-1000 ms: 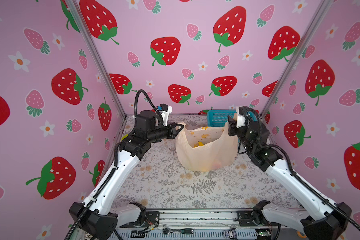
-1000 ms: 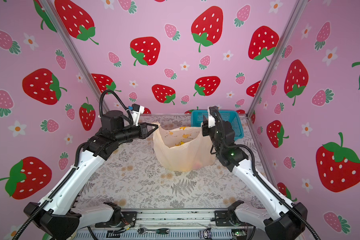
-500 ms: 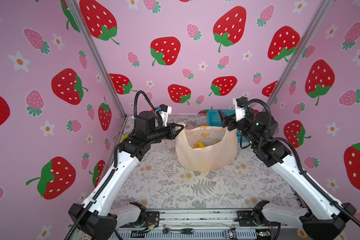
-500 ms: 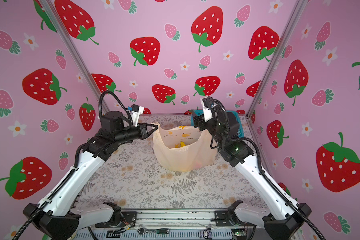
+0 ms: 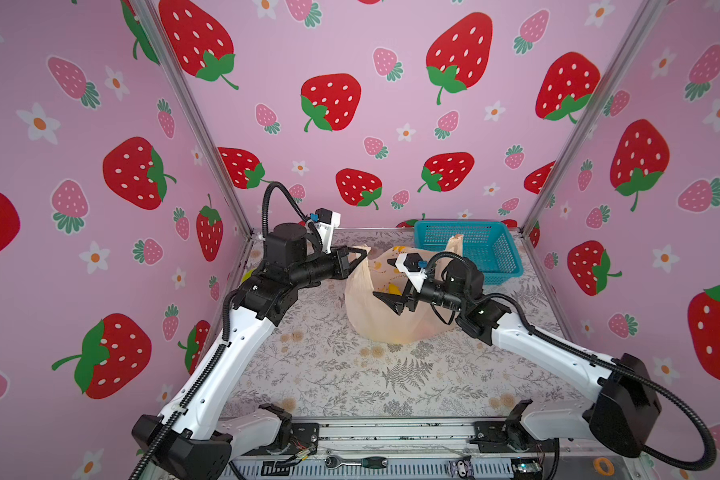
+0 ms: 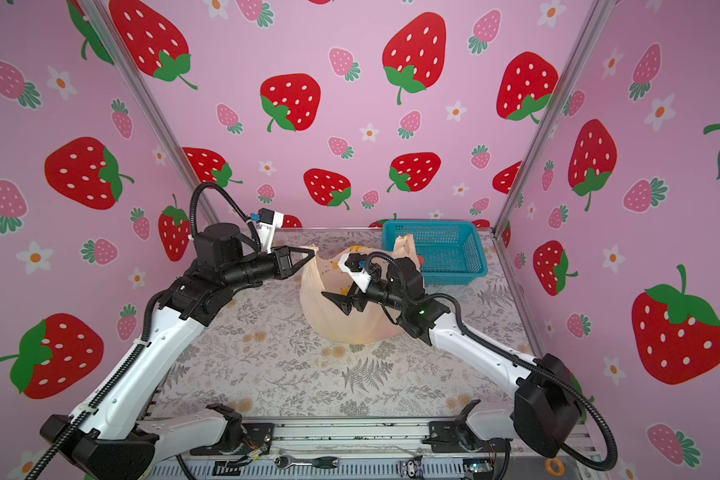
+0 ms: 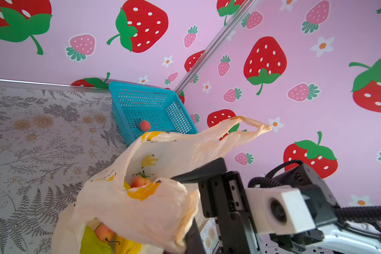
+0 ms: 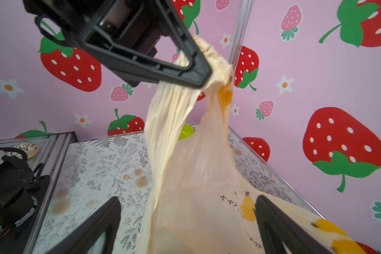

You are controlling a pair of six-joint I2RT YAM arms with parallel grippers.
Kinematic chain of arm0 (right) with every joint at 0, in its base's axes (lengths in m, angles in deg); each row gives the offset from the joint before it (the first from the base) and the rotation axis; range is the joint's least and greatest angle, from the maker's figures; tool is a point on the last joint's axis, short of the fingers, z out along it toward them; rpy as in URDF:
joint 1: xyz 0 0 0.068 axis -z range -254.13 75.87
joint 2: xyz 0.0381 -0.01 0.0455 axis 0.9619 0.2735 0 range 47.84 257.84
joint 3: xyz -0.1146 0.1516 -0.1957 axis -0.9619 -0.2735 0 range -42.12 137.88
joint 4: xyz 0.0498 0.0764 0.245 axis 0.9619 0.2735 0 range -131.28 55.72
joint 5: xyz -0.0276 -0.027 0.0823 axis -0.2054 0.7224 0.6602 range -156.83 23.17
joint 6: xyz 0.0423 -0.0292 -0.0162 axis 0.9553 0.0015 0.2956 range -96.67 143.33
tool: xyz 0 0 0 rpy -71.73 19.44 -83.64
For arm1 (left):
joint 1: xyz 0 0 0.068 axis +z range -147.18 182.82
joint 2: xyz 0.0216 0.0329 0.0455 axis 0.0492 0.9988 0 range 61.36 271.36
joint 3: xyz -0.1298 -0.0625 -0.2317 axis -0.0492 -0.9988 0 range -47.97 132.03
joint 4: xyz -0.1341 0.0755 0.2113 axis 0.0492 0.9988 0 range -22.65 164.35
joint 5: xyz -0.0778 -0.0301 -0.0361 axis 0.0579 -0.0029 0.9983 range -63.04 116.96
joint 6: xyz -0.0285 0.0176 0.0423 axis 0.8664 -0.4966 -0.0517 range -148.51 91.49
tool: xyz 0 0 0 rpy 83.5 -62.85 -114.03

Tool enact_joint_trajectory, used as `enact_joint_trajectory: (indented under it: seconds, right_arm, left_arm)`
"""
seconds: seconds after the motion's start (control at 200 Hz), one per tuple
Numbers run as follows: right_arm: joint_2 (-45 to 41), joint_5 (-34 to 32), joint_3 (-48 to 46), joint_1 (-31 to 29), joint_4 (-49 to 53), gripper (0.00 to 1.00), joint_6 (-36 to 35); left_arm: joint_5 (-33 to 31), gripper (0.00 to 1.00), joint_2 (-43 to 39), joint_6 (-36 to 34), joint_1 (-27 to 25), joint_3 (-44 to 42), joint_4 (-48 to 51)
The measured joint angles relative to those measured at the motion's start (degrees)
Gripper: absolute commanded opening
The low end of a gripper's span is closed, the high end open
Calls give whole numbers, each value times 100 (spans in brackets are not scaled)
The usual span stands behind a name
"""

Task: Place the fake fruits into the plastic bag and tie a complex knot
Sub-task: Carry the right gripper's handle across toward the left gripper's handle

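Your floral counter [image 5: 329, 365] carries everything. Near its back the plastic bag [image 5: 375, 320] stands slumped, mouth up, just in front of the blue mesh basket [image 5: 501, 259]. Your left hand [image 5: 361, 253] is clamped on the bag's left handle [image 8: 169, 110] and holds it raised, which, I judge, props the mouth open. Your right hand [image 5: 385, 279] hangs over that mouth with jaws spread wide and nothing between them, pointing level at the left handle and away from the free handle [image 7: 246, 127], which sticks up beside the basket. Inside the bag you can see the yellow bananas [image 7: 128, 245], a green fruit [image 7: 90, 245] and round reddish fruits [image 7: 140, 181]. One small red fruit [image 7: 144, 125] lies in the basket, not yet bagged, but your right hand is already going for the left handle.
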Motion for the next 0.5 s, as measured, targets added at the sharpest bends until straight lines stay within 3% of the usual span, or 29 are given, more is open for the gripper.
enact_joint_trajectory:
  seconds: [0.25,0.5]
  right_arm:
    - [551,-37,-22,-170,-1130,97,-72]
    - [1209,-52,415,-31,-1434,97,-260]
  left_arm:
    - [59,0,0,7,0,-15,-15]
    - [90,0,0,4,0,-61,-13]
